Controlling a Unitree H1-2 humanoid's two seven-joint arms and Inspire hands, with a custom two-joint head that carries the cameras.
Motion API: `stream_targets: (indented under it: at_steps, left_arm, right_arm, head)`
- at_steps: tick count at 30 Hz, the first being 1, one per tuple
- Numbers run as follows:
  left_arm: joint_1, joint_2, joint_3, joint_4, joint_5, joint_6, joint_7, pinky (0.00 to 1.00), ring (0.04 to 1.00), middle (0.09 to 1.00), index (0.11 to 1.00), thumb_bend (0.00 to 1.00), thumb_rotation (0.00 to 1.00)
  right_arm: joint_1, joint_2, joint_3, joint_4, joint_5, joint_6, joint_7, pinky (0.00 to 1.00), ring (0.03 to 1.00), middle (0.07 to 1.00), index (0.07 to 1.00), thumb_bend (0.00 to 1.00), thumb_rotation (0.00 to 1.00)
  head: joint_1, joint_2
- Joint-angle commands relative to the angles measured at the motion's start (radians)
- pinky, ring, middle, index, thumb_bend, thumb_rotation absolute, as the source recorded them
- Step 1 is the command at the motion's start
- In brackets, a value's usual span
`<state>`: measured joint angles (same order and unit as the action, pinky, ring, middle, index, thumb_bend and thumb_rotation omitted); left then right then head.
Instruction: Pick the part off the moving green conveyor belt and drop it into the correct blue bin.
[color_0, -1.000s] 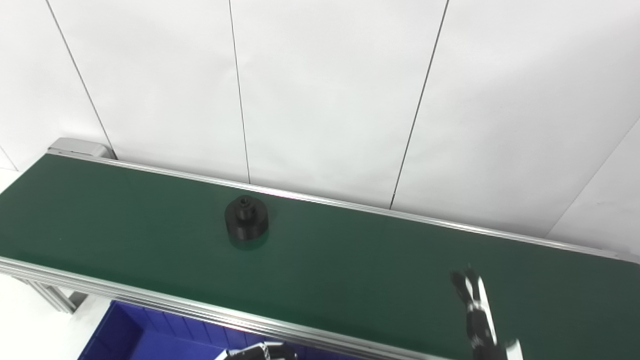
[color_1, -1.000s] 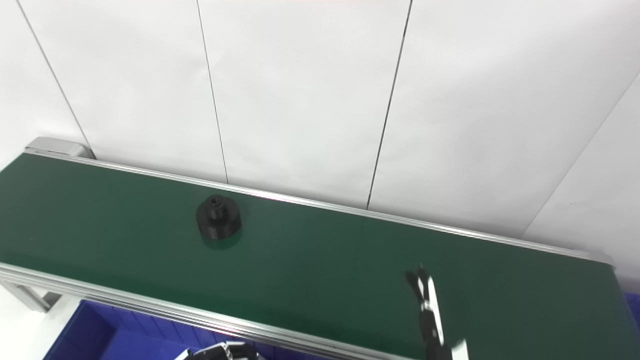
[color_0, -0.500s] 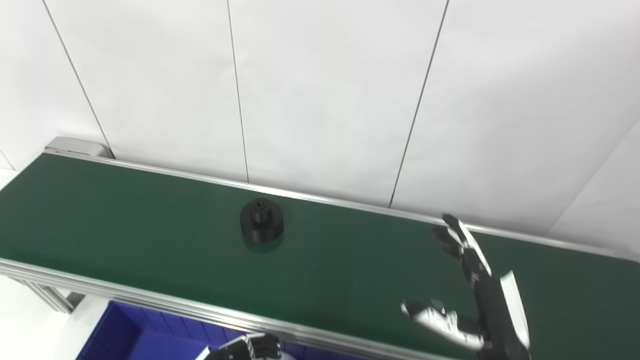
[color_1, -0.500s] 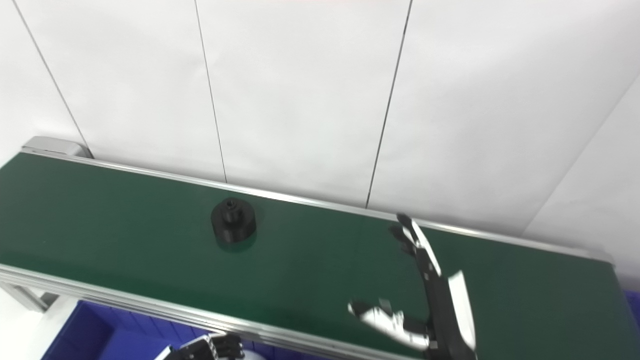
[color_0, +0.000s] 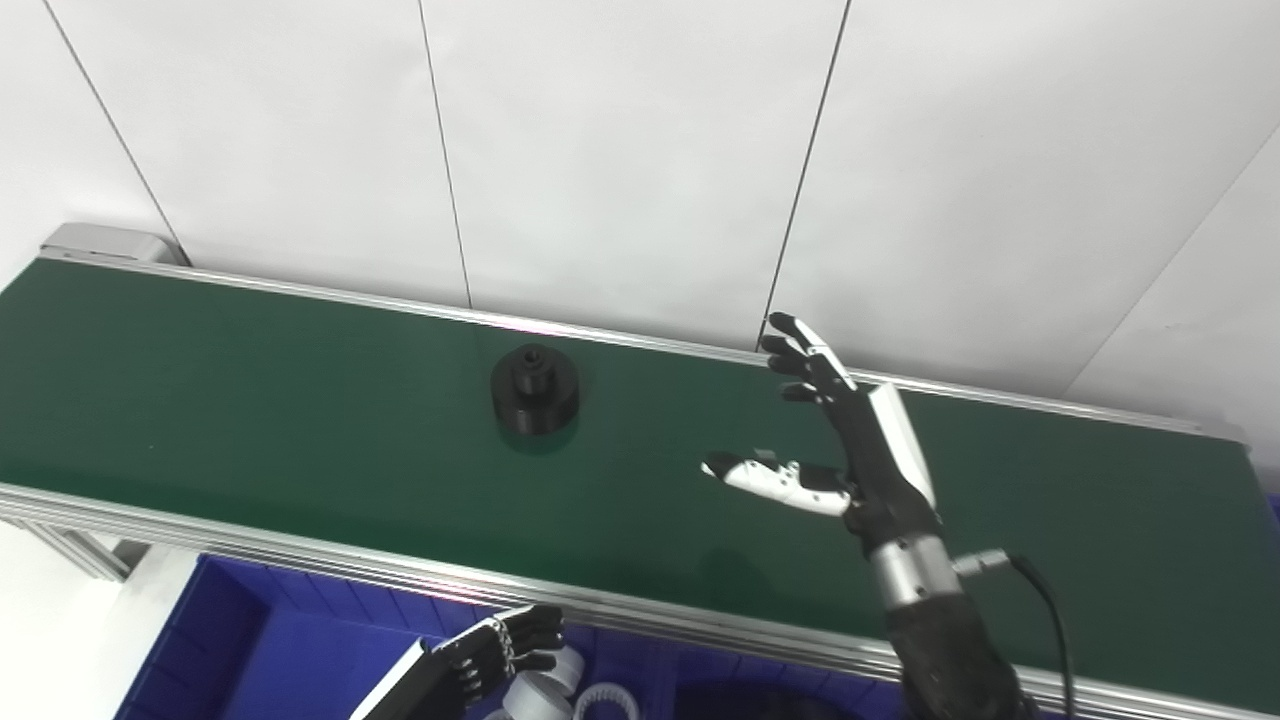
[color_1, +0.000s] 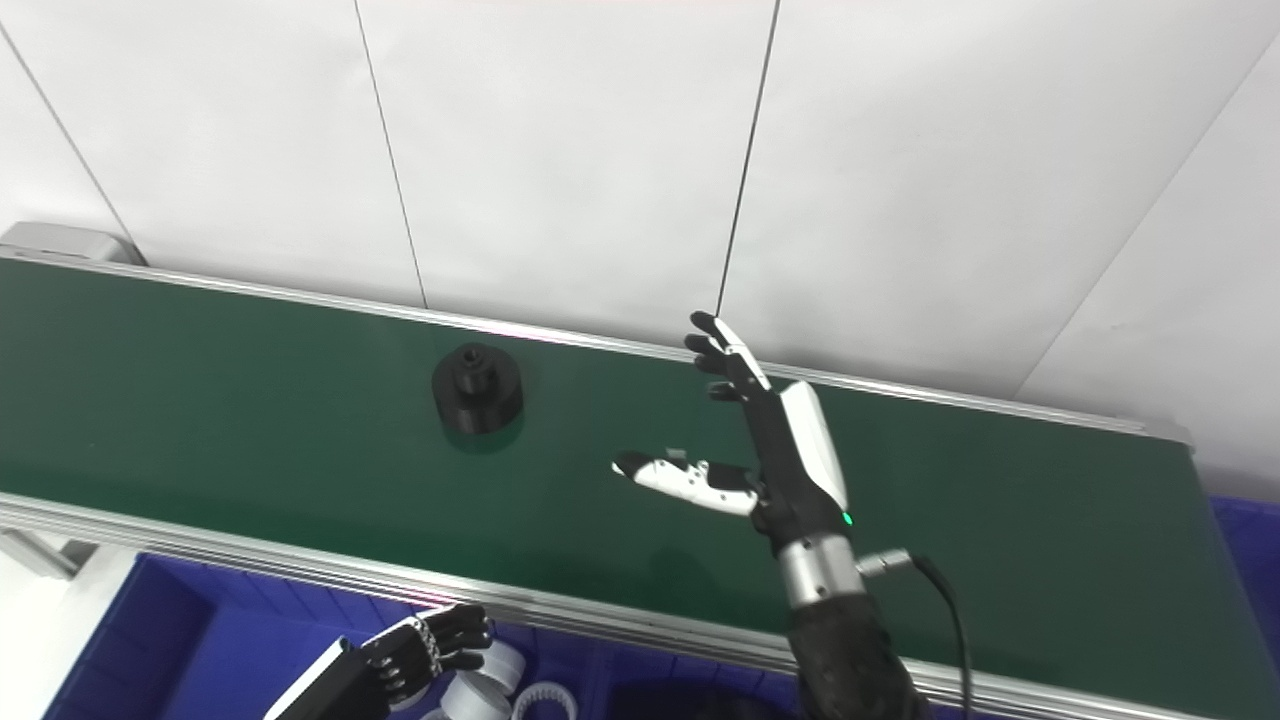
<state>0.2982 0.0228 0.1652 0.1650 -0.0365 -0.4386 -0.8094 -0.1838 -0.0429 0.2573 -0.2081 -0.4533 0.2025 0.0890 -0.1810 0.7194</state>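
A black round part (color_0: 535, 388) with a raised hub stands on the green conveyor belt (color_0: 250, 400), toward its far rail. My right hand (color_0: 840, 430) is raised over the belt to the right of the part, open, fingers stretched and thumb spread toward the part, nothing in it. A clear gap of belt separates the thumb tip from the part. My left hand (color_0: 490, 650) hangs low in front of the belt's near rail, over a blue bin (color_0: 260, 650), fingers curled and holding nothing that I can see.
White round parts (color_0: 545, 690) lie in the blue bin below the near rail. A dark round shape (color_0: 760, 700) shows in the neighbouring compartment. Another blue bin's edge (color_1: 1245, 530) peeks out past the belt's right end. A white panelled wall stands behind the belt.
The right hand rose from the bottom edge and reached out over the belt, thumb spreading. The part rode right along the belt. The camera tilted down, revealing more of the bins and left hand.
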Motion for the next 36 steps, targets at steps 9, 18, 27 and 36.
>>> stream_targets:
  at_steps: [9,18,27,36]
  left_arm:
    - [0.043,0.085,-0.153,-0.085,0.044,-0.031,0.236,0.84,0.879,0.895,0.867,0.86,0.63]
    - [0.031,0.14,-0.218,-0.064,0.014,-0.031,0.283,0.86,0.893,0.908,0.874,0.93,0.59]
    - [0.032,0.158,-0.248,-0.075,0.02,-0.031,0.313,0.86,0.892,0.91,0.881,0.94,0.6]
    - [0.044,0.166,-0.276,-0.093,0.025,-0.031,0.345,0.86,0.892,0.91,0.878,0.95,0.6]
  right_arm:
    - [-0.194,0.027,0.049,0.137,-0.101,0.063,0.01,0.74,0.822,0.849,0.928,0.85,0.41]
    - [-0.303,0.042,0.097,0.285,-0.136,0.092,0.021,0.73,0.838,0.863,0.938,0.88,0.43]
    - [-0.406,0.046,0.158,0.434,-0.182,0.124,0.056,0.78,0.884,0.922,0.964,0.92,0.43]
    - [-0.463,0.03,0.241,0.6,-0.263,0.114,0.067,0.79,0.882,0.922,0.961,0.99,0.36]
  head:
    - [-0.042,-0.017]
    - [-0.068,-0.026]
    - [-0.079,-0.025]
    - [-0.073,-0.017]
